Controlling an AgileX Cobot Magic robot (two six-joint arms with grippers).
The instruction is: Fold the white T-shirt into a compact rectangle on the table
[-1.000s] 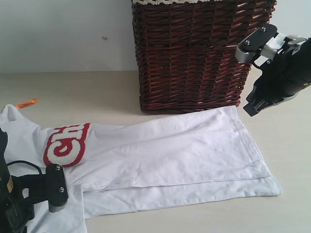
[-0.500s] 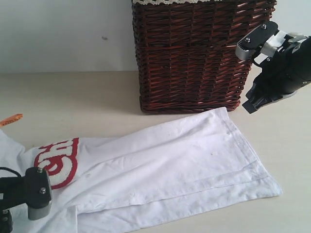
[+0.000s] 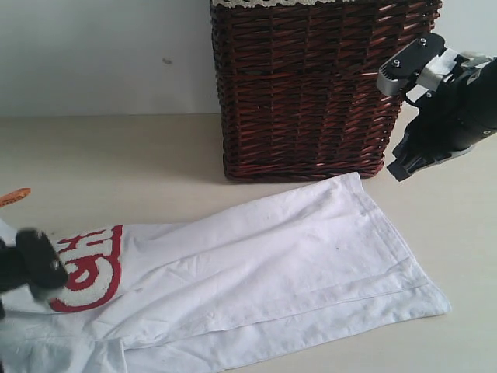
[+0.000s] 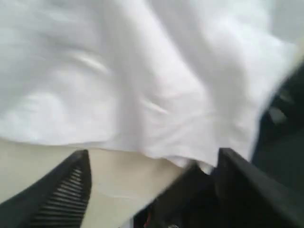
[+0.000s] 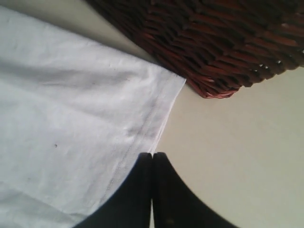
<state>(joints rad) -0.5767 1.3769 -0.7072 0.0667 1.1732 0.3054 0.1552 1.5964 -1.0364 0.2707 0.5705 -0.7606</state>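
Observation:
The white T-shirt (image 3: 264, 256) lies flat on the table (image 3: 116, 155), folded lengthwise, its red-outlined lettering (image 3: 89, 268) at the left end and an orange neck tag (image 3: 14, 196) sticking out beyond it. My left gripper (image 3: 39, 268) is a motion-blurred dark shape over that left end. In the left wrist view its fingers (image 4: 66, 190) stand wide apart, open, with bare table between them and the white T-shirt (image 4: 142, 80) just beyond. My right gripper (image 3: 404, 167) hangs shut and empty above the shirt's far right corner; its closed tips (image 5: 152, 156) hover over the hem (image 5: 147, 118).
A tall dark brown wicker basket (image 3: 311, 85) stands at the back of the table, its base close to the shirt's upper edge, and shows in the right wrist view as well (image 5: 213, 42). A pale wall rises behind. Bare table (image 3: 458, 256) lies right of the shirt.
The left gripper dragged the shirt's lettered end leftward, then opened and let go, shifting left and up. The right gripper stayed shut and barely moved.

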